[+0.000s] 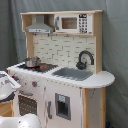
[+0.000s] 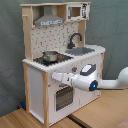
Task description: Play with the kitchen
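The kitchen (image 1: pixel 65 95) is a white and light-wood toy with a grey hood (image 1: pixel 40 25), a small microwave (image 1: pixel 72 23), a black faucet (image 1: pixel 85 58), a grey sink (image 1: pixel 75 74) and a metal pot (image 1: pixel 32 61) on the stove. In the second exterior view my white arm (image 2: pixel 92 84) reaches in from the right, across the front of the kitchen (image 2: pixel 35 95). Its gripper (image 2: pixel 54 76) is held against the knob panel just above the oven door (image 2: pixel 62 97). In the first exterior view only a white part of the arm (image 1: pixel 6 86) shows at the left edge.
A grey curtain (image 1: pixel 117 45) hangs behind the kitchen. The kitchen stands on a wooden tabletop (image 2: pixel 20 120). Another white rounded part of the arm (image 1: pixel 22 122) fills the bottom left of the first exterior view.
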